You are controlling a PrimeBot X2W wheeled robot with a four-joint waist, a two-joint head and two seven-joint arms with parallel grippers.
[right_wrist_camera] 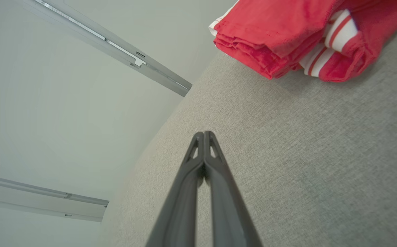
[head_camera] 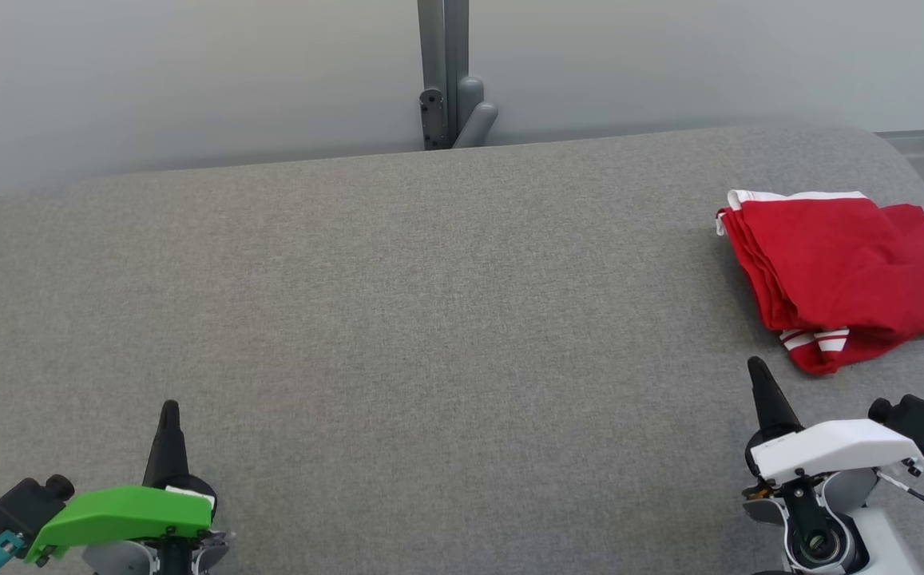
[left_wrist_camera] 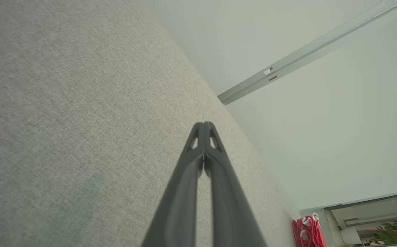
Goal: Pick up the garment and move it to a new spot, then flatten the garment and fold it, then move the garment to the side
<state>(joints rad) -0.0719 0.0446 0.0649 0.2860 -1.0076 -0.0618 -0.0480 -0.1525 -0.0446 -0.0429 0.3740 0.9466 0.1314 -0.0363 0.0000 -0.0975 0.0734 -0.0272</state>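
Garment (head_camera: 837, 271) near right edge of table (head_camera: 430, 319)

The left gripper (left_wrist_camera: 204, 124) hangs over the grey table (left_wrist_camera: 64, 120), fingertips pressed together — the red garment (left_wrist_camera: 308, 233) lies far off.

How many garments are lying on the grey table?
1: a folded red garment near the right edge of the table, just beyond the right gripper. Its folds could hide another piece.
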